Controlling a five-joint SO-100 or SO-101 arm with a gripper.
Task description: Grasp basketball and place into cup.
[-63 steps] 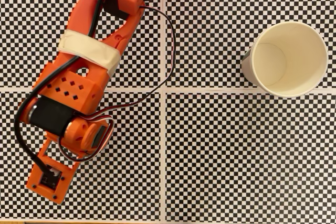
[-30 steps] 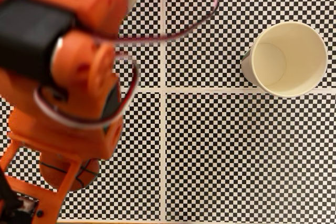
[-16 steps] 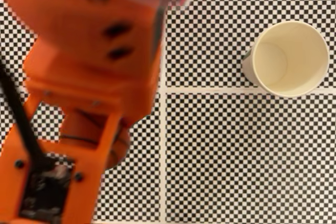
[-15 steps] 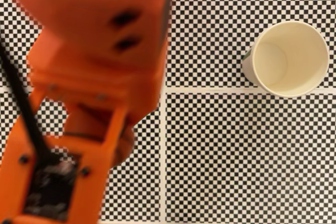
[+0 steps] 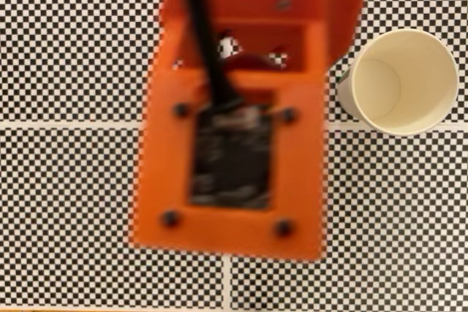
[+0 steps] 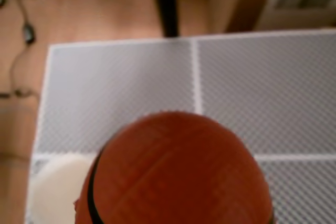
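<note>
In the wrist view the basketball (image 6: 176,174), orange-brown with a black seam at its left, fills the lower middle and hangs high above the checkered table. It rides right under the camera, so my gripper is shut on it; the fingers themselves are hidden by the ball. The cream-white cup (image 5: 431,71) stands upright at the right in the fixed view, its pale inside holding nothing. It shows as a pale blur (image 6: 52,190) at the wrist view's lower left, beside the ball. The arm's blurred orange wrist block (image 5: 234,144) hovers just left of the cup.
The checkered mat (image 5: 73,49) with white dividing lines covers the table. In the wrist view the table's far edge (image 6: 157,39) gives way to a wooden floor with cables (image 6: 23,30) and a dark furniture leg (image 6: 165,3).
The arm has risen toward the fixed camera and swung from the left to the middle, up beside the cup. The ball has left its spot at the table's lower left.
</note>
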